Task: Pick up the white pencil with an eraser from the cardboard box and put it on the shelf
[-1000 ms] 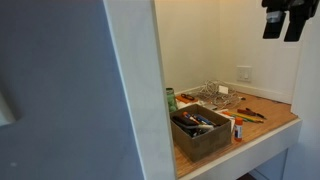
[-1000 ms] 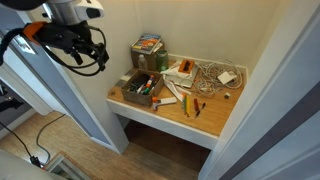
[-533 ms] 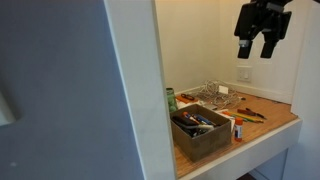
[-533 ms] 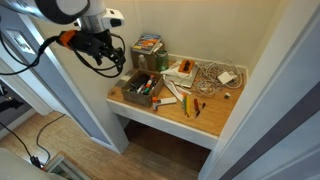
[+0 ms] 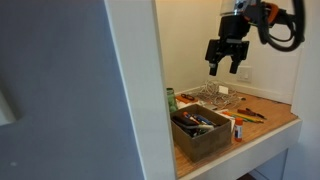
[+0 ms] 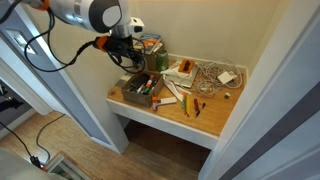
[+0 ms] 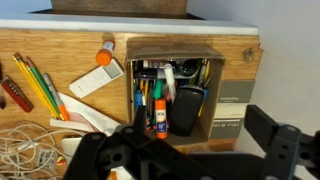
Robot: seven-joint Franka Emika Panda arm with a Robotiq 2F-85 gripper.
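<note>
Brown cardboard box (image 5: 205,143) is sitting on the wooden table (image 5: 272,124), at the front edge, next to the white side wall. In the wrist view the box (image 7: 171,93) is lying open side up and is crammed with pens, a glue stick and a black item. A pale stick is showing among them, but I cannot tell whether it is the white pencil with an eraser. The gripper (image 5: 225,68) is hanging in the air above the table, touching nothing. Its fingers (image 5: 212,68) are standing apart, with nothing between them. In an exterior view the gripper (image 6: 133,62) is hovering over the box (image 6: 135,100), towards its back end. In the wrist view the gripper (image 7: 195,165) is filling the lower edge, with dark fingers (image 7: 282,150) spread wide and the box just beyond them. A glue stick with an orange cap (image 7: 95,76) is standing on the table (image 7: 60,45) beside the box, apart from it. Loose coloured pencils (image 7: 36,86) are lying further off. A white cable bundle (image 7: 25,150) is sprawling near them. A small white box (image 5: 215,95) is sitting towards the back of the table.
</note>
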